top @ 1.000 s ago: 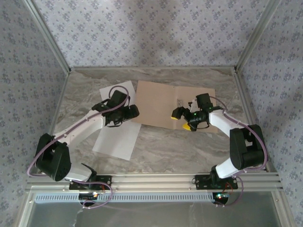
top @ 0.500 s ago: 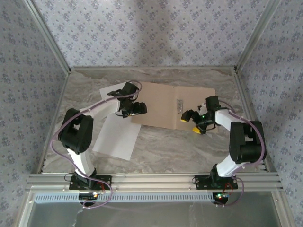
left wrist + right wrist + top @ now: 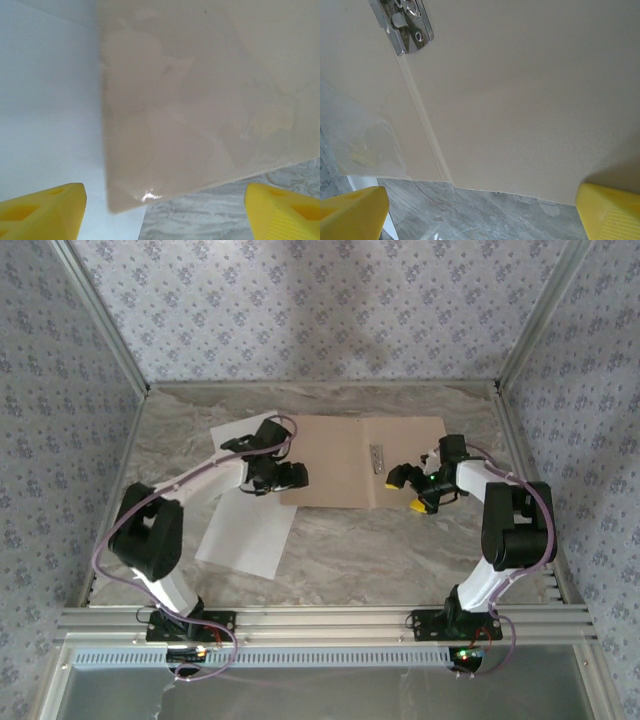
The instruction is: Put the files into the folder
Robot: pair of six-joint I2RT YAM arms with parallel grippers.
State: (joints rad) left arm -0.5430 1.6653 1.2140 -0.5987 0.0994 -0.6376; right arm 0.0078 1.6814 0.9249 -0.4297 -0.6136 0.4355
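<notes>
While both arms reach in from the near rail [image 3: 320,618], nothing is filed yet. The files lie on the marble table [image 3: 380,550], left of the folder [image 3: 330,455] and not in it. The near sheet [image 3: 240,535] sits flat in front of the left arm, nothing gripping it. The left gripper [image 3: 288,478] hangs over the folder's near left corner, jaws spread wide, holding nothing. Its wrist view shows a glossy film [image 3: 175,125] on that corner, which seems to overlap white paper. The right gripper [image 3: 407,492], just as wide and empty, hovers at the folder's near edge by the crease, just short of the clip [image 3: 377,458]. The folder lies open, both leaves bare. The far sheet [image 3: 225,435] pokes out behind the left arm, which lies across it, and that looks like the one real obstruction. Both sheets are left to lift and carry across. Thin paper flat on stone looks a tricky pick. Beyond stand patterned walls [image 3: 320,310].
</notes>
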